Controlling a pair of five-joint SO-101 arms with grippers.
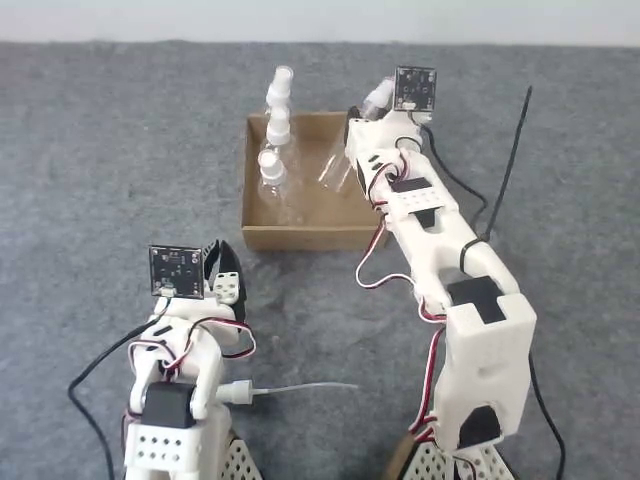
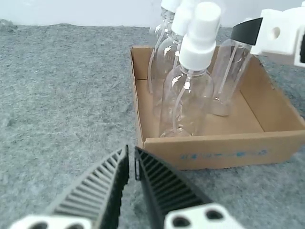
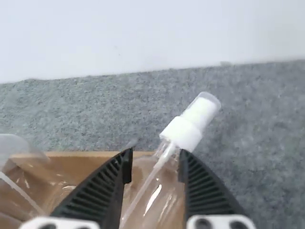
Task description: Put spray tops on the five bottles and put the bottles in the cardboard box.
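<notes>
The right gripper [image 3: 155, 160] fingers [image 3: 102, 188] are ribbed black plastic; between them I see a clear, glossy plastic bottle [image 3: 155, 195] with a smooth white top [image 3: 190, 125]. Ahead of the left gripper [image 2: 132, 153], a matt brown cardboard box [image 2: 214, 152] sits on rough grey felt [image 2: 62, 95].

The brown cardboard box [image 1: 300, 238] is open on top. Three clear bottles [image 2: 186, 95] stand up straight in a row along one side of it, each with a white spray top [image 2: 198, 36] on. A fourth bottle [image 3: 150, 193], top on, leans in the box, held by the right gripper [image 3: 152, 164]. One loose spray top [image 1: 240, 392] with a long thin tube lies on the grey bench [image 1: 100, 150], well apart from the box.
</notes>
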